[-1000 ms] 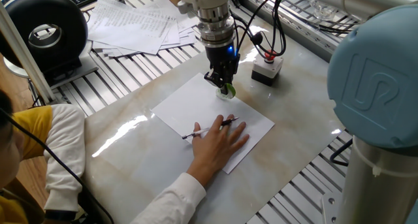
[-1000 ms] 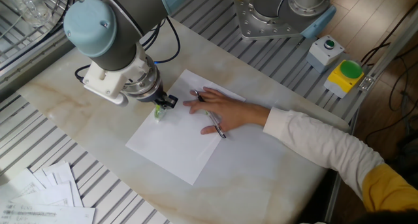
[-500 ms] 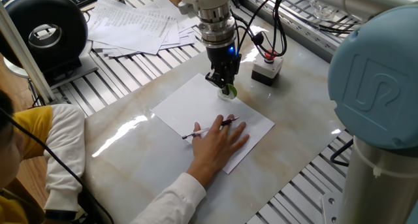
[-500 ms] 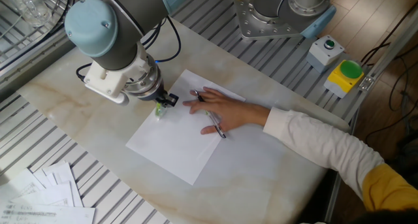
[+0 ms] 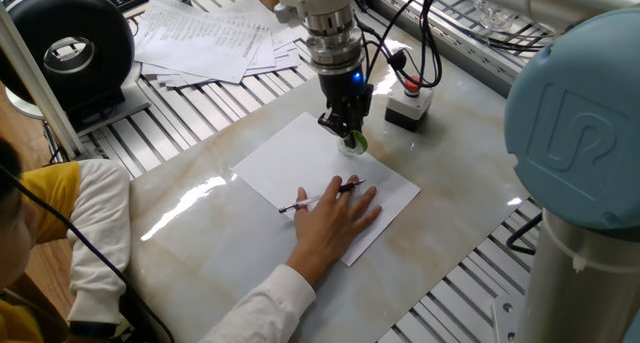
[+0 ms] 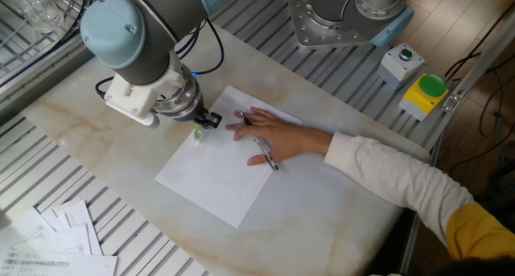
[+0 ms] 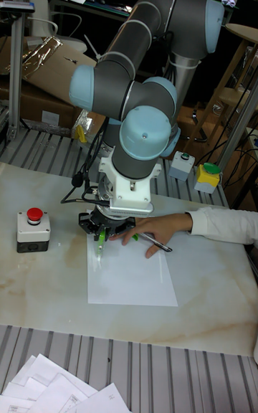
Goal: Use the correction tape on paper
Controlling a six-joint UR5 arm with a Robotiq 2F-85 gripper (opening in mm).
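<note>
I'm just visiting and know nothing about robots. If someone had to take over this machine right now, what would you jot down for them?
Gripper: shut on the correction tape, a small green-and-white dispenser, tip down at the paper near its far edge.
Paper: one blank white sheet flat on the marble table.
Person's hand: pressed flat on the sheet's near part, a pen under the fingers, close to the gripper.
Done: tape gripped and brought to the sheet. No tape line is visible, and I cannot tell whether the tip touches.
Left: draw the tape along the paper, then lift off. Watch the hand.

Red-button box (image 7: 33, 229) — printed sheets (image 5: 208, 38)
</note>
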